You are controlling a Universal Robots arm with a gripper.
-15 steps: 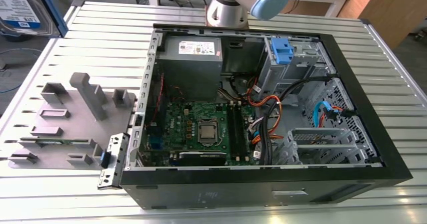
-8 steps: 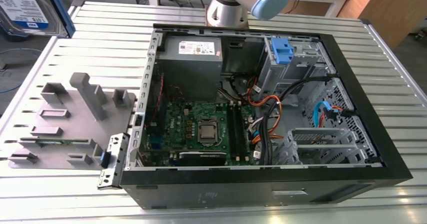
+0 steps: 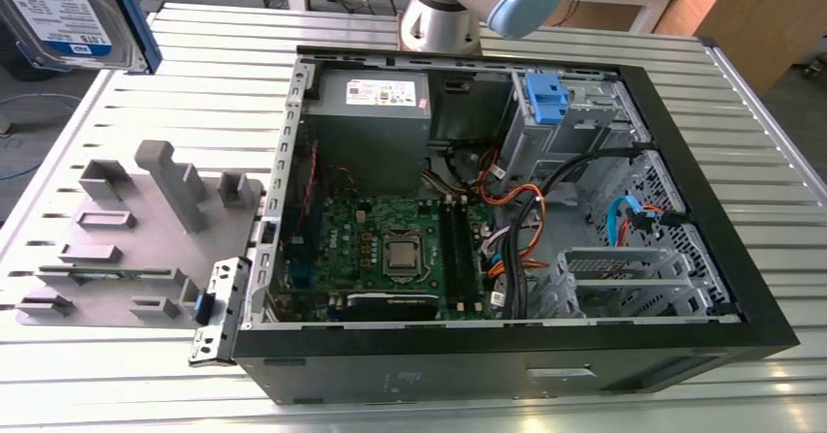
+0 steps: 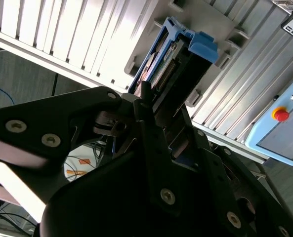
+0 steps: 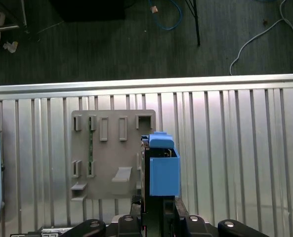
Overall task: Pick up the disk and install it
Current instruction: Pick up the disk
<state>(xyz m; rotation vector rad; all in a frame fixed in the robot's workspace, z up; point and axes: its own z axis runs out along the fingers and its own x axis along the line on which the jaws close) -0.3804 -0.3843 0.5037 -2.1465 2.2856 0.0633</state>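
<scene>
Hanging disk (image 3: 77, 16): held clear of the slatted table (image 3: 130, 394), over the grey holder plate (image 5: 111, 153), well apart from the open computer case (image 3: 517, 365).
Handling: stiff, dense, probably shock-sensitive; blue side rail (image 5: 164, 170) looks softer.
Gripper (image 4: 156, 113): jaws clamped on the disk's end.

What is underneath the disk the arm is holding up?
Below the disk in the first wrist view lie a grey slotted holder and the ribbed metal table. The disk covers part of the holder's edge.
</scene>
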